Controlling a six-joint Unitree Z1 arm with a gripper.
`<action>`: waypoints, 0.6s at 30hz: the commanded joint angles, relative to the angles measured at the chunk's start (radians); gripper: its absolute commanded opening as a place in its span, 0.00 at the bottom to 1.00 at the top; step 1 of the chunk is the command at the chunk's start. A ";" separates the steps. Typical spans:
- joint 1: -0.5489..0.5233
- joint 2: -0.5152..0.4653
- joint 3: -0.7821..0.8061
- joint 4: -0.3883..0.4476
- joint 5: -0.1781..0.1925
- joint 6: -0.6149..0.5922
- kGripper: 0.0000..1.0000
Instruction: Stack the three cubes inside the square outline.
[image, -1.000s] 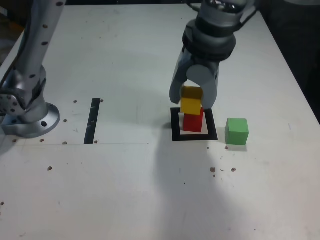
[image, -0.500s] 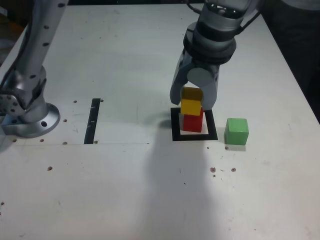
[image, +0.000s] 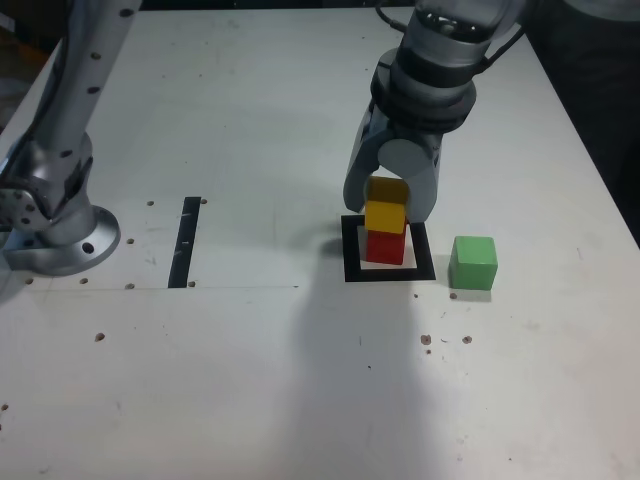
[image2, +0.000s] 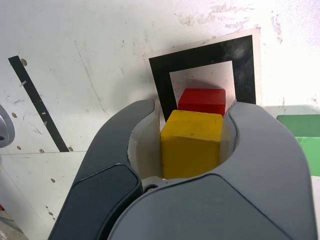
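Yellow, matte: one cube (image: 385, 215), clamped between the jaws, a pad bearing on each of two opposite sides. Position: over the square outline, above the red cube and overlapping it in the exterior view. Contact between the two: cannot be told. Attitude: looks slightly tipped in the exterior view.

Red, matte: one cube (image: 385, 248), resting inside the outline with white floor showing about it. Function, as judged: base of the stack.

Black, flat: one square outline (image: 425, 250), white-centred, lying on the pale surface (image: 200, 380).

Green, matte: one cube (image: 474, 262), on the surface outside the outline, just beside it at about 3 o'clock in the exterior view. Likely third tier.

Black, narrow: one strip (image: 184, 243), well apart from the outline at 9 o'clock in the exterior view. Apparently no part in the stacking.

Grey and jointed: one arm (image: 430, 95), reaching in from about 1 o'clock in the exterior view.

Handling notes, by judgement. Step in hand: seating yellow upon red. Square the lower face to red's top, centre it, then lower straight and slowly until the faces meet. Avoid pressing; a tipped edge could shove red towards the frame. Part the jaws evenly only once yellow is fully borne, and withdraw along the fingers' own line, lest a pad drag the cube askew. Green to follow once the pair stands true.
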 joint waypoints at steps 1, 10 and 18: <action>-0.001 0.008 -0.003 0.003 0.000 -0.002 0.55; -0.001 0.012 0.004 0.010 -0.004 -0.002 0.73; -0.001 -0.007 0.005 0.029 0.024 -0.005 0.88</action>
